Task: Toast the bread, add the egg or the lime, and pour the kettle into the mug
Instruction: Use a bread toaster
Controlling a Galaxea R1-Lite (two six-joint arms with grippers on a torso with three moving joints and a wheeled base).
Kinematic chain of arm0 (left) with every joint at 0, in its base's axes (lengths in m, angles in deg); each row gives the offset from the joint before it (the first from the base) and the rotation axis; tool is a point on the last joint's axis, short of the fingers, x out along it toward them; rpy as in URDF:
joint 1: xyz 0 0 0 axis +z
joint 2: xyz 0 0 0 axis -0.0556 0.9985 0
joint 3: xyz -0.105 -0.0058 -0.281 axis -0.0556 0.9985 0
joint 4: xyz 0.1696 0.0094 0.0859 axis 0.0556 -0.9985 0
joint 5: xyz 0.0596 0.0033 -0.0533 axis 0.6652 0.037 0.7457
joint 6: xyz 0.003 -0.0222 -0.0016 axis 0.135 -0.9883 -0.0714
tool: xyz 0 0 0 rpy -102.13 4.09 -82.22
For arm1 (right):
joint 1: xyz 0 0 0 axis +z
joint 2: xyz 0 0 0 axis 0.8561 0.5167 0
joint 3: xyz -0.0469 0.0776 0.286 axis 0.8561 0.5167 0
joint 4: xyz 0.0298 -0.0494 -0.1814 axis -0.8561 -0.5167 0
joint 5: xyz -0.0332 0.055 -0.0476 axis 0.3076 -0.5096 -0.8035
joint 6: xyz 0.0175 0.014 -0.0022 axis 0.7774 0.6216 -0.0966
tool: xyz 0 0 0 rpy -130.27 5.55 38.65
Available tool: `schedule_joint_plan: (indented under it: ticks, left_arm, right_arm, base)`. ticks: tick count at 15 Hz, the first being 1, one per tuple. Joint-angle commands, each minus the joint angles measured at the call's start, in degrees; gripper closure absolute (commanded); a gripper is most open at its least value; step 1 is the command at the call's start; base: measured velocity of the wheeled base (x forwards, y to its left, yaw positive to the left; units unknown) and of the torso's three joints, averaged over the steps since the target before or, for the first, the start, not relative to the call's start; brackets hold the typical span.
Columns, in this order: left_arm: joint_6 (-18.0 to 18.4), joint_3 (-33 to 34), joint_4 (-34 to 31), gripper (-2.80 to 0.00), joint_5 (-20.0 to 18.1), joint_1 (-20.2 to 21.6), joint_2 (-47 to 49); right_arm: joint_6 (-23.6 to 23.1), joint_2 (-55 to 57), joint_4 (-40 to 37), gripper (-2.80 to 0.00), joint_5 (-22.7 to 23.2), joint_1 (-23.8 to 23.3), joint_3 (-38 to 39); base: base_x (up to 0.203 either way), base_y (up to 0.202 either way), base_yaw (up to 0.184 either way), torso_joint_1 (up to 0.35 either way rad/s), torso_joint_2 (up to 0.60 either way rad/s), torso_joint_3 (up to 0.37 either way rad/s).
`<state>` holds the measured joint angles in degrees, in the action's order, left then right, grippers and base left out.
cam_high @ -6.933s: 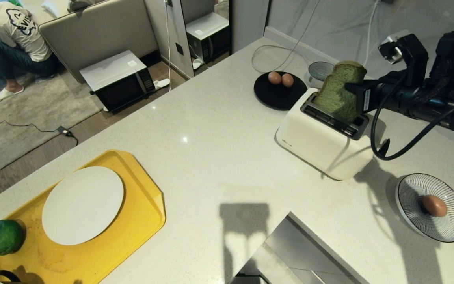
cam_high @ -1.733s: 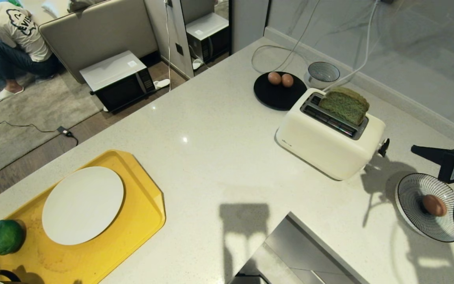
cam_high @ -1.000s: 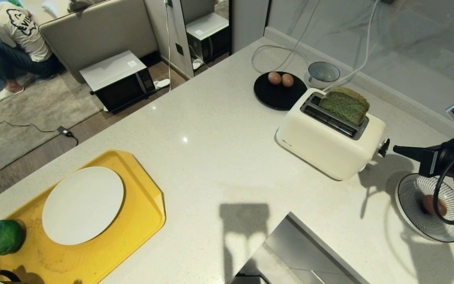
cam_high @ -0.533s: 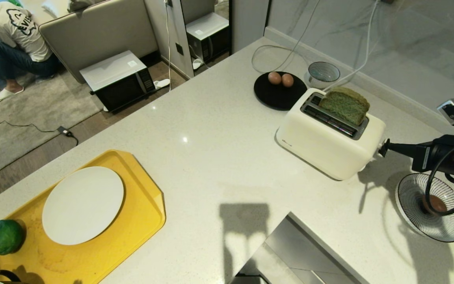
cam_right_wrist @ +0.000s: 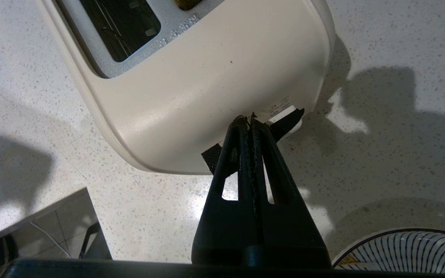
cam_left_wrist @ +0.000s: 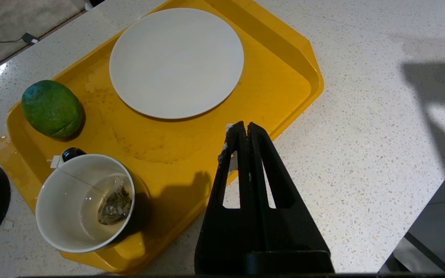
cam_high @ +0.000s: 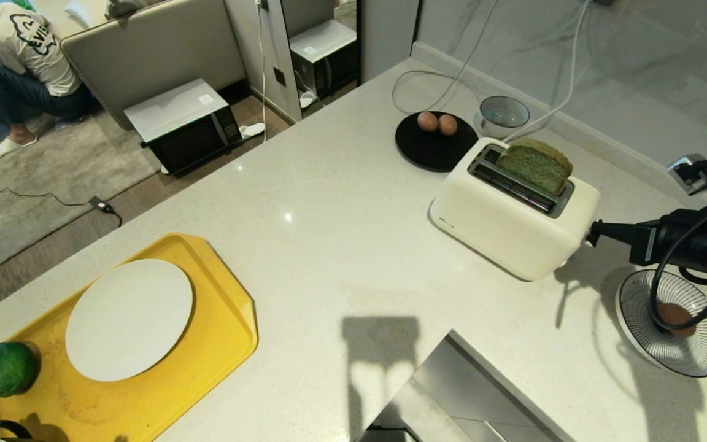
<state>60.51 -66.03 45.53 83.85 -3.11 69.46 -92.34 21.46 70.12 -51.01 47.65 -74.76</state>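
**Right gripper at the toaster's lever**

We find the right gripper (cam_right_wrist: 250, 117) with its jaws pressed together and empty, its tip at the black lever (cam_right_wrist: 284, 122) on the end of the cream toaster (cam_high: 507, 215); the bread (cam_high: 536, 164) stands in the far slot, its top above the rim; one egg (cam_high: 674, 315) lies in the striped dish (cam_high: 700, 356) beneath the arm, two more on a black plate (cam_high: 430, 153); the left gripper (cam_left_wrist: 244, 129), jaws likewise together and empty, hangs over the yellow tray (cam_left_wrist: 284, 77) holding the lime (cam_left_wrist: 51, 108), the mug (cam_left_wrist: 72, 216) and a white plate (cam_left_wrist: 176, 61).
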Motion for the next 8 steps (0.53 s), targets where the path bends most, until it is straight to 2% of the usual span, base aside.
schedule_joint_plan:
  ticks: [1,8]
  left_arm:
    - [0.0,0.0,0.0,0.0,0.0,0.0,-0.1]
    - [0.0,0.0,0.0,0.0,0.0,0.0,-0.1]
  right_arm:
    - [-0.3,1.5,0.1,0.0,0.1,0.0,0.4]
    - [-0.2,5.1,0.9,0.0,0.1,0.0,0.6]
  base:
    - [0.0,0.0,0.0,0.0,0.0,0.0]
    - [0.0,0.0,0.0,0.0,0.0,0.0]
